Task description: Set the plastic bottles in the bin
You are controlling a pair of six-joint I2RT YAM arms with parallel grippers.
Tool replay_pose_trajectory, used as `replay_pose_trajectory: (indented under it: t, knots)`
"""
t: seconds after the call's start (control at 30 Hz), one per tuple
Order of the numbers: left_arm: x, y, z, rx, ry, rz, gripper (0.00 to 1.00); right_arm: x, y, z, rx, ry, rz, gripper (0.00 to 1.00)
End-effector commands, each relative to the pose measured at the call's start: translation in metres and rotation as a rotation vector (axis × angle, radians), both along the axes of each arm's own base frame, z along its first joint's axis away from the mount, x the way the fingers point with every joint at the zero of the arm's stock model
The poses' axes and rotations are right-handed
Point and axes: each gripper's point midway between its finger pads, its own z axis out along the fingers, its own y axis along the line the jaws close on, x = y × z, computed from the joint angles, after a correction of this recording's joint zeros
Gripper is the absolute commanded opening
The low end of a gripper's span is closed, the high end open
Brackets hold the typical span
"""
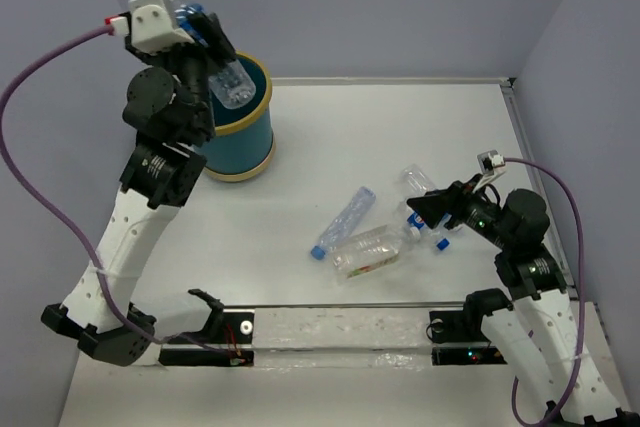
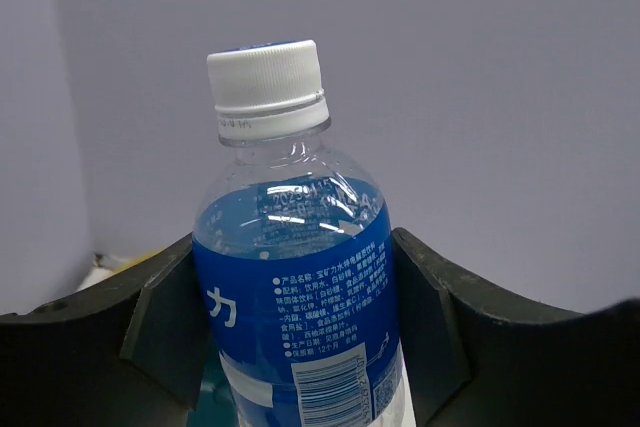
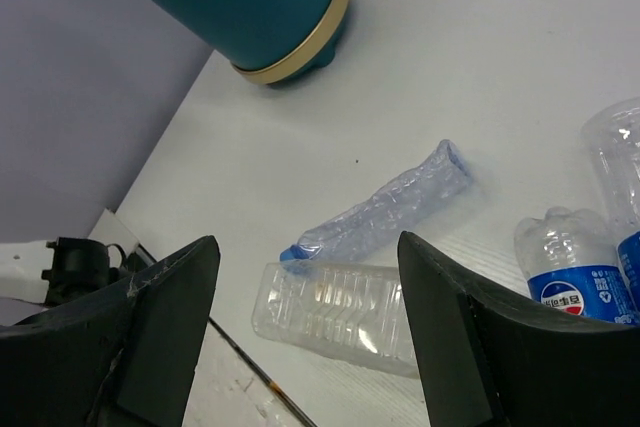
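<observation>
desk [image 1: 400, 127]: flat white top with loose bottles lying on it near the right arm.
bin [image 1: 245, 137]: round teal bucket with a tan rim, standing upright at far left.
large bottle [image 1: 370, 250]: clear and ribbed, on its side, long axis roughly left-right, just ahead of the right pincer [image 3: 308, 247].
left pincer [image 2: 292, 262]: clamped on the blue-labelled bottle [image 2: 295, 327], white cap up and clear base seemingly over the bin's mouth. The arm hides part of it.
right pincer: jaws apart and empty, the nearer arm to the loose bottles.
slim bottle [image 1: 345, 222]: crushed, clear, blue cap, lying diagonally.
</observation>
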Motion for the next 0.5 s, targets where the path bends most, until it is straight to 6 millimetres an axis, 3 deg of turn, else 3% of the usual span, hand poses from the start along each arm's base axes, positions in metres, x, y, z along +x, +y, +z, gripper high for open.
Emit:
replay_pose_trajectory:
  t: [0.0,0.1,0.3,0.47]
  knots:
    - [0.038,0.07,0.012,-0.059,-0.108,0.279,0.55,-0.001,0.006,0.026,0.039,-0.082,0.036,0.77]
    - [0.061,0.098,0.013,-0.039,-0.136,0.374,0.55,-0.003,0.006,0.027,0.043,-0.087,0.039,0.77]
    - [0.105,0.114,0.002,0.03,-0.139,0.43,0.57,-0.006,0.007,0.027,0.041,-0.095,0.047,0.77]
    - [0.137,0.116,-0.046,0.046,-0.069,0.429,0.6,-0.003,0.004,0.029,0.033,-0.106,0.025,0.77]
